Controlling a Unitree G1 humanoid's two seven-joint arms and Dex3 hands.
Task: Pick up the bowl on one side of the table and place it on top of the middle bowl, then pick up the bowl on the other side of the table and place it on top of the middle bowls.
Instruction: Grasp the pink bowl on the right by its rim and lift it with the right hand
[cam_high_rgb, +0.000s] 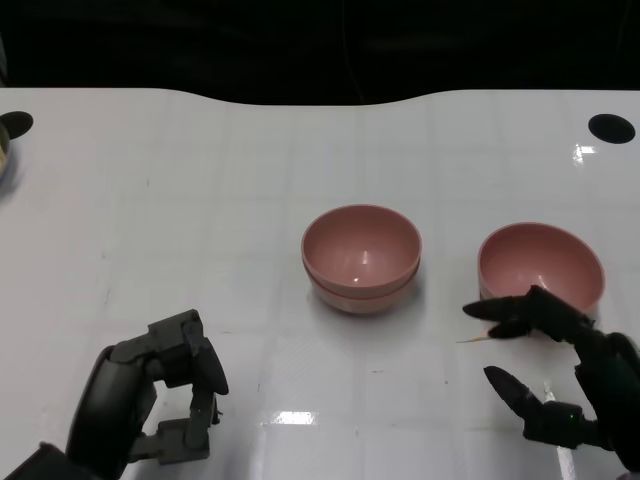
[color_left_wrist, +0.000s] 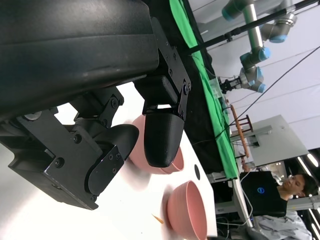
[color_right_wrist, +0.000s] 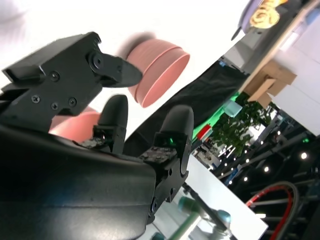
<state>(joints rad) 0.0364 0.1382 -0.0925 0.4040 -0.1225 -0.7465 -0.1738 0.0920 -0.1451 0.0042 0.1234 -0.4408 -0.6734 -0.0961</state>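
Bowls first: left hand idles at the near left table edge, fingers curled in on nothing. Middle stack already two pink bowls, nested, smooth and glossy (likely plastic). Right-side bowl sits alone, round, thin-rimmed. Right hand is spread just short of it, holding nothing. Best to pinch the near rim firmly, lift level, centre over the stack.
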